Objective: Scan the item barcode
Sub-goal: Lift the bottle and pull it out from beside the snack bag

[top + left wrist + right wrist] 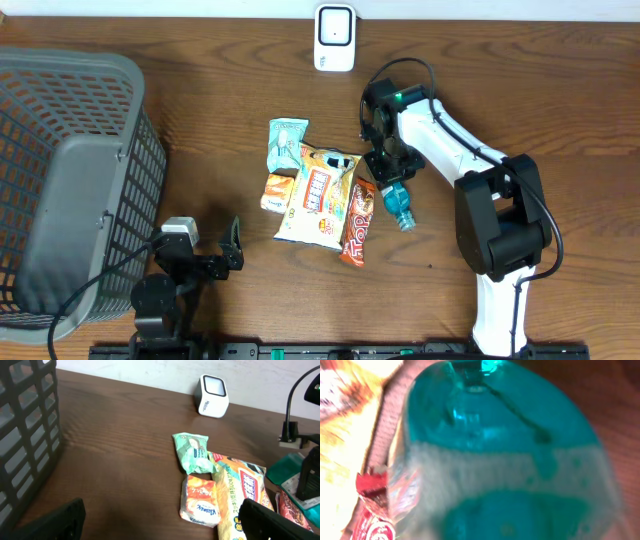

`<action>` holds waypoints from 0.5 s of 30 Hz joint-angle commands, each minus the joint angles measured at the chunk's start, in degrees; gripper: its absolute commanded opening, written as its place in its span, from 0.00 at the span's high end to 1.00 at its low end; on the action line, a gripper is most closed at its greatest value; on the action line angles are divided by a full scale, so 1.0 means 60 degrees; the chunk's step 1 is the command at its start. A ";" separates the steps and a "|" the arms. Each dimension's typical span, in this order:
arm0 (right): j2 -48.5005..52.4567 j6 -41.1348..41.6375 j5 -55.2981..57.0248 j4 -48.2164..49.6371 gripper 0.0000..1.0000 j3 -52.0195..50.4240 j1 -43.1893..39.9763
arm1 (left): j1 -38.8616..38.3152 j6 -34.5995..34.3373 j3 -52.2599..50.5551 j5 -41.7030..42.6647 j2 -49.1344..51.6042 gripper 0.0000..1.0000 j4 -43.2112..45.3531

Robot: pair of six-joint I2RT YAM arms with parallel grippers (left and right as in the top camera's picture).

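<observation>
Dark wood-grain table (230, 90). Left side: grey plastic basket (140, 190) stands on it. Far edge, centre: white scanner (334, 38), upright.

Mid-table cluster, left to right:
- green packet (286, 142), farther side
- small orange packet (277, 192), just nearer
- large yellow snack bag (318, 200), touching both
- red-brown bar wrapper (358, 225), along the bag's right edge
- teal bottle (398, 205), on its side just right of the wrapper

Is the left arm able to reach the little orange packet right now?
Probably yes. The left gripper is open, only bare table lies between it and the orange packet, and the packet's near side is uncovered.
</observation>
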 commanded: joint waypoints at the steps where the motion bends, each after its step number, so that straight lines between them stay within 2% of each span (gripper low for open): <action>1: 0.0018 0.0127 0.0102 -0.0131 0.88 0.0007 0.0025 | -0.0011 -0.0113 -0.0149 0.0120 -0.0018 0.02 -0.0211; 2: 0.0018 0.0127 0.0073 -0.0164 0.86 0.0018 0.0025 | -0.0011 -0.0113 -0.0149 0.0120 -0.0018 0.02 -0.0211; 5: 0.0018 0.0124 -0.0047 -0.0164 0.69 0.0051 0.0025 | -0.0011 -0.0113 -0.0149 0.0120 -0.0018 0.02 -0.0211; 7: 0.0018 0.0127 -0.0189 -0.0146 0.65 0.0084 0.0022 | -0.0011 -0.0113 -0.0149 0.0120 -0.0018 0.02 -0.0211; 10: 0.0018 0.0131 -0.0397 -0.0175 0.62 0.0200 0.0000 | -0.0011 -0.0113 -0.0149 0.0120 -0.0018 0.02 -0.0211; 15: 0.0018 0.0135 -0.0667 -0.0168 0.63 0.0441 -0.0033 | -0.0011 -0.0113 -0.0149 0.0120 -0.0018 0.02 -0.0211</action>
